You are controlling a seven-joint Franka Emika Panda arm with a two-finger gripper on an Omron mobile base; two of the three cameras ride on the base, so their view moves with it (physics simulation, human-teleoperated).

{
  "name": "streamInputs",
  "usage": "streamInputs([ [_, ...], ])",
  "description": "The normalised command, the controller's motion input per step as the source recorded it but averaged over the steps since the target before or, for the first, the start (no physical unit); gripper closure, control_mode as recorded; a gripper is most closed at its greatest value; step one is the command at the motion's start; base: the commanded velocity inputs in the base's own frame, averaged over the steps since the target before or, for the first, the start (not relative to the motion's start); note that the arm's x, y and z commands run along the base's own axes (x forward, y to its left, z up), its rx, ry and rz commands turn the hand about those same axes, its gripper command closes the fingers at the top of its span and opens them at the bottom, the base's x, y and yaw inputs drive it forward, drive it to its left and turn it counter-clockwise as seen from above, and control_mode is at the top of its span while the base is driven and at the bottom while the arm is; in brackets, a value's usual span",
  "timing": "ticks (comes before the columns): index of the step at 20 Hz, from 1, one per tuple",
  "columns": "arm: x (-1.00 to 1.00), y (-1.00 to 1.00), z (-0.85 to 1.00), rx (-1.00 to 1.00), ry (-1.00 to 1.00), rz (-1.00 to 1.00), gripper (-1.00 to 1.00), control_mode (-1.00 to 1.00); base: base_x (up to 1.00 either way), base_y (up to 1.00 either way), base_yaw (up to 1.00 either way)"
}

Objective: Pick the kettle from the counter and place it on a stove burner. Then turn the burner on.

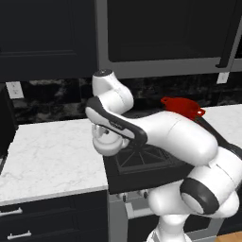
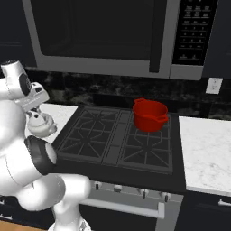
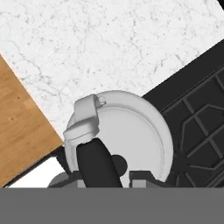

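The kettle (image 1: 106, 141) is small and silvery-white, and it hangs just above the seam between the counter (image 1: 52, 146) and the black cooktop. My gripper (image 1: 101, 127) stands over it, shut on its black arched handle. In the right base view the kettle (image 2: 39, 124) hangs under the gripper (image 2: 34, 111) at the cooktop's left edge, beside the front left stove burner (image 2: 85, 137). From the hand view I look straight down on the kettle (image 3: 131, 135); its handle runs up between the fingers of the gripper (image 3: 109, 176), with the marble counter (image 3: 109, 43) behind it and grate bars (image 3: 197, 118) at the right.
A red two-handled pot (image 2: 150, 115) sits on the back right burner, also seen as the red pot (image 1: 182, 107) behind my arm. A microwave (image 2: 108, 36) hangs above the stove. Knobs (image 2: 142, 193) line the stove front. More counter (image 2: 207, 149) lies to the right.
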Motion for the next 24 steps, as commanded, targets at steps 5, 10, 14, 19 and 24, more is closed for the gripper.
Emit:
streamInputs([
  [5,0.00,-1.00,0.06,0.13,-0.01,0.06,1.00,-1.00,0.00,0.00,0.00],
  [10,0.00,-1.00,0.22,0.07,0.00,0.00,1.00,-1.00,0.00,0.00,0.00],
  [14,0.00,-1.00,0.26,0.00,0.05,0.00,1.00,-1.00,0.00,0.00,0.00],
  [19,0.00,-1.00,0.19,0.00,0.05,0.00,1.00,-1.00,0.00,0.00,0.00],
  [24,0.10,-0.98,0.00,-0.01,0.05,0.00,1.00,-1.00,0.00,0.00,0.00],
])
